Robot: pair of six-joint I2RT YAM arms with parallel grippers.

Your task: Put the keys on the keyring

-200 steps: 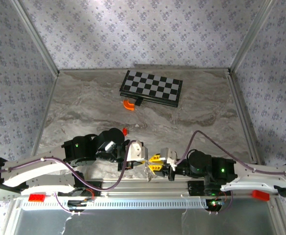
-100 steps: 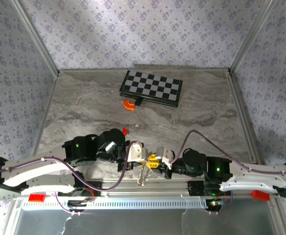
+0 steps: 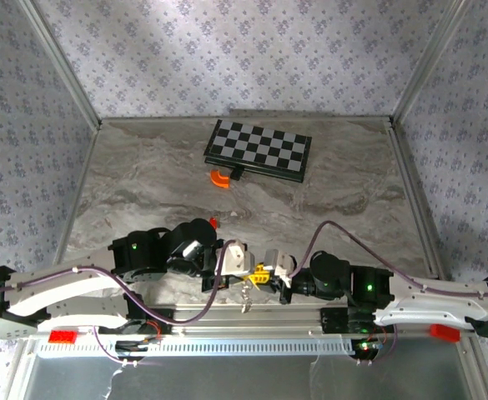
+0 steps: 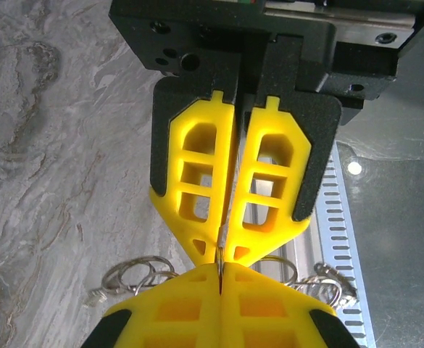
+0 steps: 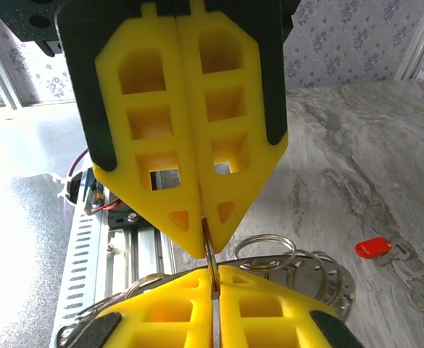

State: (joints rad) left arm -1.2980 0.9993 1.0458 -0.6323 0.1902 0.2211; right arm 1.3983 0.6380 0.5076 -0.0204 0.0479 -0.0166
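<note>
- The left gripper (image 4: 219, 274) was clenched on the keyring (image 4: 219, 250), pinching its thin wire edge-on between the yellow fingertips.
- The right gripper (image 5: 213, 279) met it tip to tip. Its jaws were closed on the same wire, so the ring hung in the air between the two, over the near edge of the surface (image 3: 143, 192).
- The silver keys (image 3: 245, 297) dangled in a loose bunch below the pinch, and loops of wire showed on either side of the fingertips in both wrist views.
- The red-headed key (image 5: 375, 248) lay flat on the surface, well apart from the ring and beyond the left arm. It was not yet threaded on.
- The ring looked light, stiff and springy, and its bare metal was probably slick. A wire that thin would likely twist or slide in soft pads unless it was gripped squarely.
- The hanging bunch would probably swing and drag the ring round, so slow moves seemed wise.
- The best hold seemed to be a bare stretch of wire clear of the keys, one gripper on each side of the split. Where the split lay could not be told.
- The red key looked tiny, thin and rigid, and awkward to lift off a flat surface. Its coloured head offered the better grip, provided the eyelet stayed free.
</note>
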